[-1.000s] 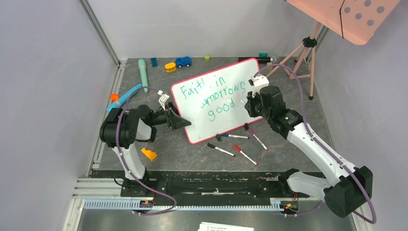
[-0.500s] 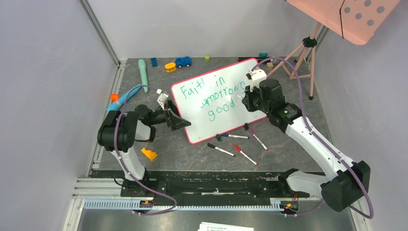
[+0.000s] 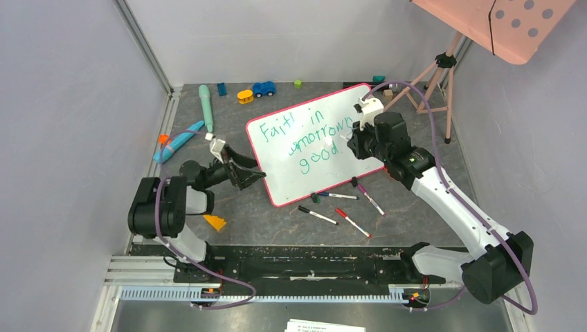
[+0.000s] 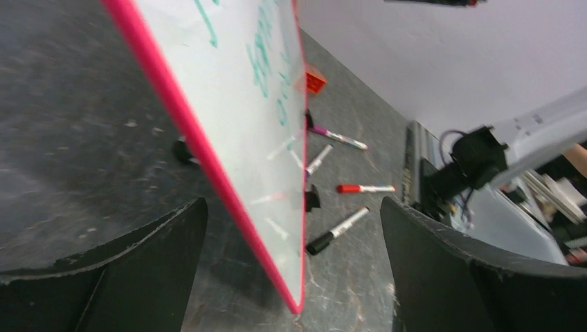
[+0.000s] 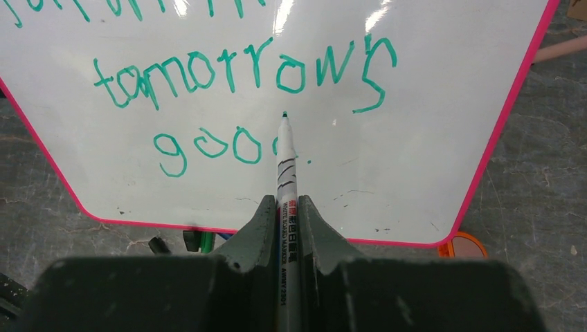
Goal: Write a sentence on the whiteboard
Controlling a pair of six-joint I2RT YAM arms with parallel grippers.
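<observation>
Whiteboard point(image 3: 311, 142) stood tilted at the bench's point(image 3: 263, 218) far middle. My left jaws gaped wide and empty, just off its left rim. My right jaws were clamped on a marker point(image 5: 286, 173), its tip by the sentence point(image 5: 232, 72). I judged the board light, stiff and slippery: hold the rim, never the ink.

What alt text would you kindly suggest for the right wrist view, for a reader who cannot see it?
The right tool is shut on a marker whose tip points at a pink-rimmed whiteboard. Green handwriting there reads roughly "tomorrow" above "good", its last letter behind the marker.
</observation>
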